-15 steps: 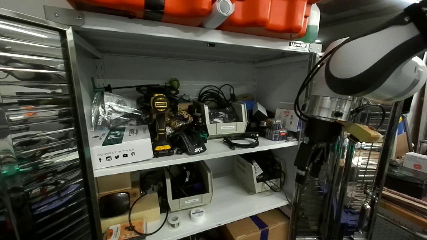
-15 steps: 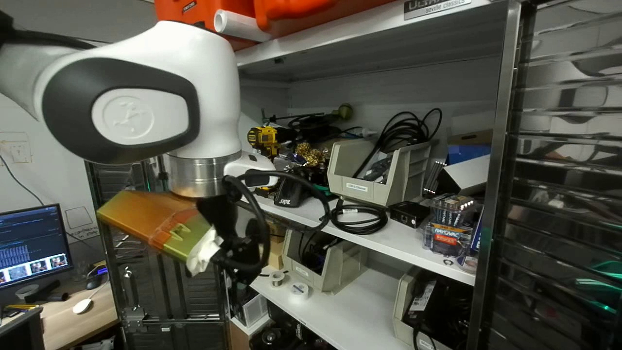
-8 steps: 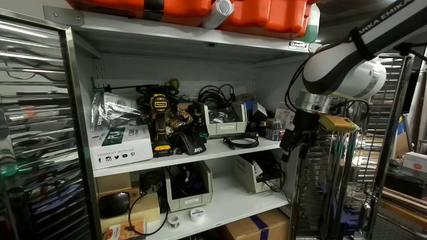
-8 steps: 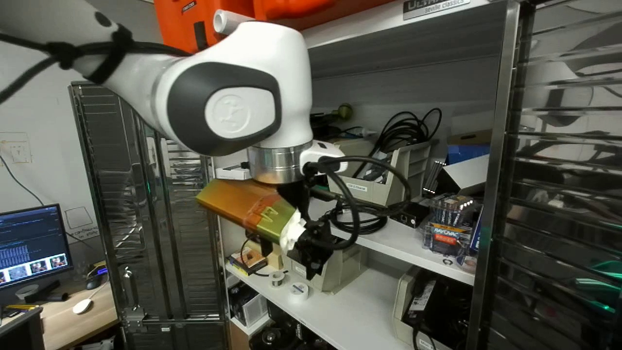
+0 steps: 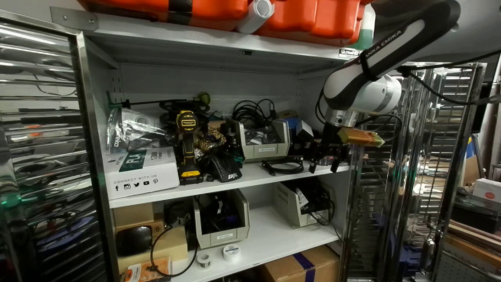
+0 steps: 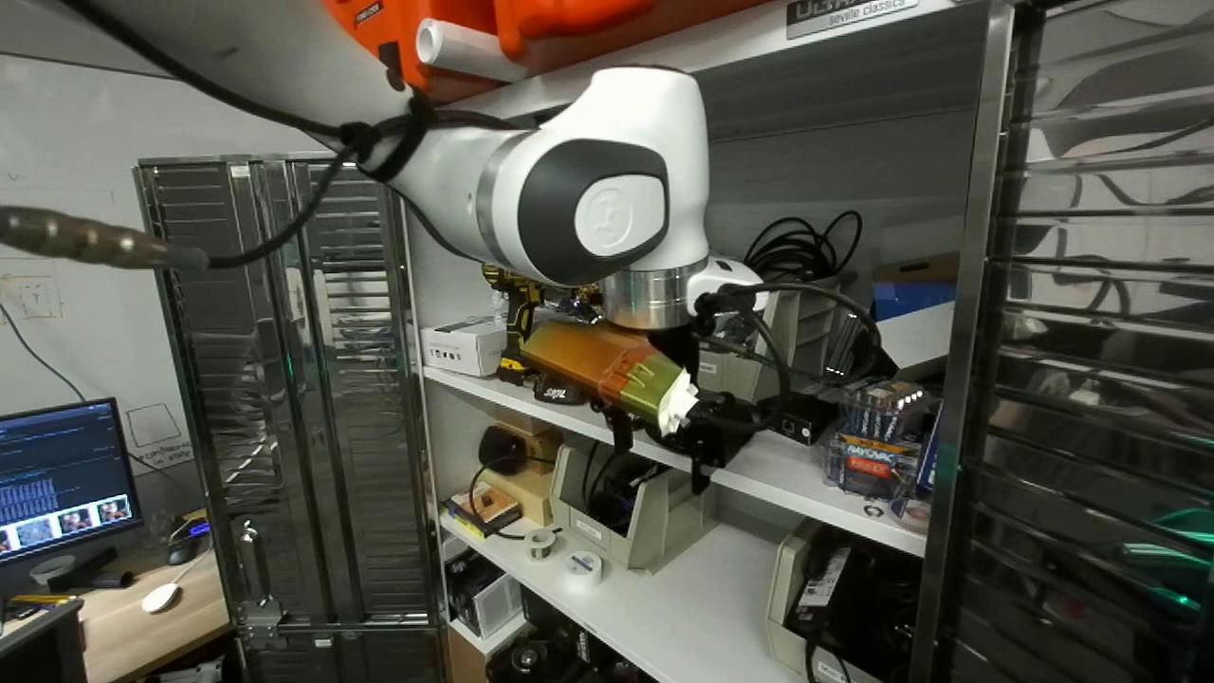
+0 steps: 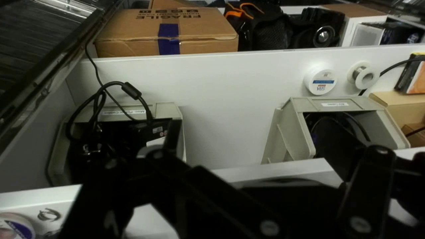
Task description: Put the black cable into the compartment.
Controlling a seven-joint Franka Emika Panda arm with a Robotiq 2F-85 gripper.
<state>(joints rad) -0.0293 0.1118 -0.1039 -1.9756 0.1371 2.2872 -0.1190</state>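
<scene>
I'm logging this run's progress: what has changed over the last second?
The gripper has moved closer to the coiled black cable, shifting leftward in an exterior view. Its jaws stand open; nothing was visibly gripped or released. The cable and the yellow drill stayed put.

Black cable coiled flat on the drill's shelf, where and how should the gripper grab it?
I'd pinch the black cable by its front strands, from above and the front of the shelf. The loop lies flat near the edge, a grey bin behind it; the open gripper might straddle the strands, one finger inside.
</scene>
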